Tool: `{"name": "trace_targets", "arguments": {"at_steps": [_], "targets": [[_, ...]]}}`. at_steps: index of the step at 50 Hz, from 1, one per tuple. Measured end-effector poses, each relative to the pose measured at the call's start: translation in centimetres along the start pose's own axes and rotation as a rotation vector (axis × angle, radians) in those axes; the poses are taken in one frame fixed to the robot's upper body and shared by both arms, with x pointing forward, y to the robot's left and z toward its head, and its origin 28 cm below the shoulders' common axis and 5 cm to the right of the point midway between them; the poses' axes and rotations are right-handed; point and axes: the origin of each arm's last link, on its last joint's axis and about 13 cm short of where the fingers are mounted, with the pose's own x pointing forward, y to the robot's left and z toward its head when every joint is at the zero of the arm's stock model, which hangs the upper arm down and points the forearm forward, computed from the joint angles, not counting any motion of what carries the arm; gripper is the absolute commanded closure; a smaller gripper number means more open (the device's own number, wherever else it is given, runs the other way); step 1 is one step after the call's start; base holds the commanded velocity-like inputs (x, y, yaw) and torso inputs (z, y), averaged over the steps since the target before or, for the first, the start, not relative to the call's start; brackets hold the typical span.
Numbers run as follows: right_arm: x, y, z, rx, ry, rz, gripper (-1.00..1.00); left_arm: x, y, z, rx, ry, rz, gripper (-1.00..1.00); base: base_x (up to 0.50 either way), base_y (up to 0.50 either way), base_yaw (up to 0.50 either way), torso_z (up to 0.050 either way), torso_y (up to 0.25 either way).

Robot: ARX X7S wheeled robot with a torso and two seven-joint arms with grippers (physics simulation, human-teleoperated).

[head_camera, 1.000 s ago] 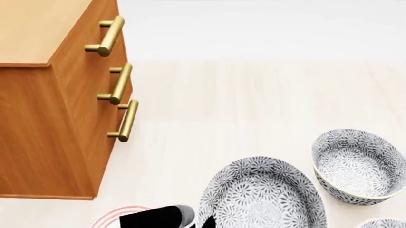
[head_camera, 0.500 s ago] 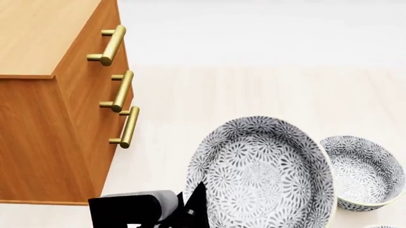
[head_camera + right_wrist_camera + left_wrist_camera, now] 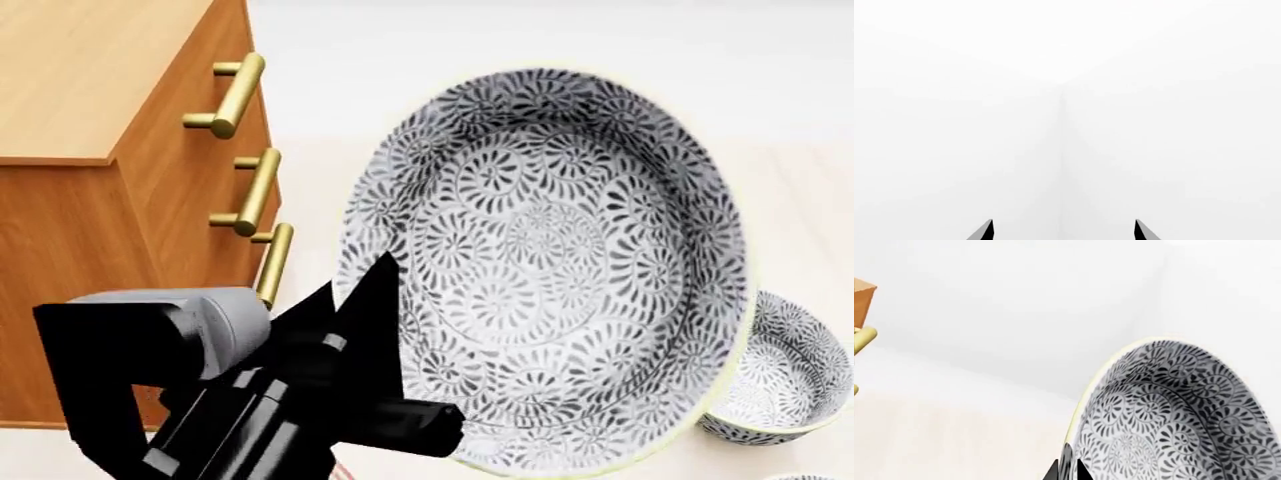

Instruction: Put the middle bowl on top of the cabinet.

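Two grippers are in view. The left gripper [image 3: 380,300] has its black fingers closed onto the rim of the middle bowl [image 3: 547,260], one finger lying against the patterned inside near the lower left edge; in the left wrist view the same grip shows at the bowl's rim [image 3: 1069,470]. The bowl is held in the air, tilted so its inside faces the head camera, just right of the cabinet [image 3: 94,90] and level with its upper drawer handles [image 3: 230,95]. It is not touching the cabinet. The cabinet's flat top is bare in the visible part, its front edge just left of the bowl's rim. A second patterned bowl [image 3: 787,370] rests on the pale floor [image 3: 320,160], lower right, partly hidden behind the held one. The right gripper [image 3: 1062,231] shows only two fingertips spread wide apart, holding nothing, facing blank white.
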Motion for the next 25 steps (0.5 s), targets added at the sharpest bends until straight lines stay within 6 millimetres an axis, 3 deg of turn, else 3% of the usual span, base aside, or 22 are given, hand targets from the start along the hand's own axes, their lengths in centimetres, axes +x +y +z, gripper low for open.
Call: {"name": "trace_targets", "arguments": {"at_steps": [25], "targets": [[-0.1,0.2,0.2,0.005,-0.009,-0.01,-1.0,1.0,-1.8,10.7,0.099,-0.186,-0.043,1.0,0.0,0.0,0.0,0.0,0.0]]}}
